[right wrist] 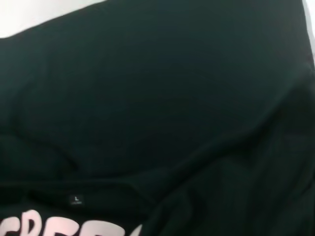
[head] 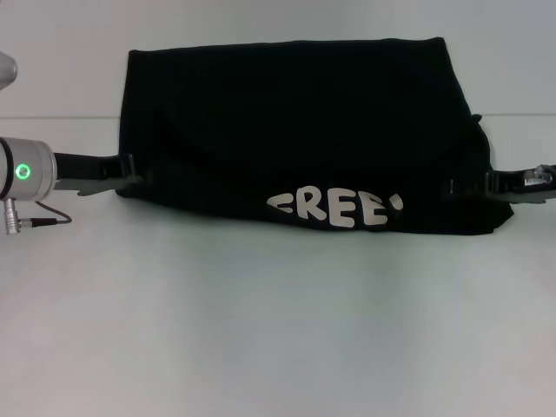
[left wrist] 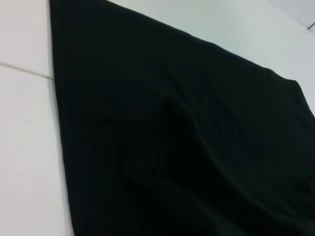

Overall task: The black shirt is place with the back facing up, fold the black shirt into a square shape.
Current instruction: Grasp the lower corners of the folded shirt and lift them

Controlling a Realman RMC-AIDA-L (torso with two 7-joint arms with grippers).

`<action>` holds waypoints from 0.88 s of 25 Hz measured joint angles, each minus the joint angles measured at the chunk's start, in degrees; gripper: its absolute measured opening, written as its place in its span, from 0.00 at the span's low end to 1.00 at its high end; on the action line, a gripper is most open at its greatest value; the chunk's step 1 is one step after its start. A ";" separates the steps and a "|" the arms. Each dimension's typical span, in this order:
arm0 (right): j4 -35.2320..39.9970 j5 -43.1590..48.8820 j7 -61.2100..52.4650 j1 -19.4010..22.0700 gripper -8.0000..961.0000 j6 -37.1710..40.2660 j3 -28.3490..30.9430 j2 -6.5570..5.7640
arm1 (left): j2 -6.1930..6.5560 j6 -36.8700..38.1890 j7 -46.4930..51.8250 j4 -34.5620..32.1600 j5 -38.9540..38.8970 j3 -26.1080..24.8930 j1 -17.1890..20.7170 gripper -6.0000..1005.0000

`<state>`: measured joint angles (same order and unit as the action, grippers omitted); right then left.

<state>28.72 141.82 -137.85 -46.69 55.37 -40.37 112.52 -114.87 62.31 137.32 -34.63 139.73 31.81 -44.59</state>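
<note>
The black shirt (head: 287, 122) lies across the far half of the white table (head: 261, 330). Its near part is turned over, so the white lettering (head: 334, 210) shows along the near edge. That edge sags in the middle between my two grippers. My left gripper (head: 132, 172) is at the shirt's left edge and my right gripper (head: 476, 184) is at its right edge, the left one shut on the fabric, the right one open. In the left wrist view the black shirt (left wrist: 172, 147) fills most of the picture. In the right wrist view the black shirt (right wrist: 157, 98) shows a small size tag (right wrist: 76, 198) above the lettering (right wrist: 59, 226).
The white table stretches bare from the shirt's near edge to the front. A thin seam (head: 61, 117) crosses the table behind my left arm. The left arm's silver wrist with a green light (head: 23, 170) sits at the left border.
</note>
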 joint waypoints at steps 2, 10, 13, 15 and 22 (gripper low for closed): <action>-0.04 1.62 -1.32 0.05 0.93 0.03 -0.33 -0.10 | 0.00 0.06 -0.01 0.00 -0.01 0.01 0.03 0.00; 0.65 9.67 -6.09 -0.21 0.92 0.01 -0.46 -0.20 | -0.05 0.12 -0.02 0.00 -0.17 0.01 -0.02 0.00; 0.70 9.68 -5.69 -0.18 0.92 -0.33 -0.47 0.11 | -0.06 0.13 -0.03 0.00 -0.18 0.01 -0.10 0.00; 0.70 9.81 -5.58 -0.32 0.91 -0.37 -0.49 0.25 | -0.08 0.11 -0.03 0.00 -0.43 0.01 -0.13 0.00; 0.95 9.98 -6.38 -0.04 0.90 -0.30 -0.43 0.18 | -0.09 0.21 -0.03 0.00 -0.72 0.01 -0.11 0.00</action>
<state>29.67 151.80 -144.23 -46.73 55.08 -40.80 112.69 -114.96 62.52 137.28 -34.63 139.00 31.82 -44.70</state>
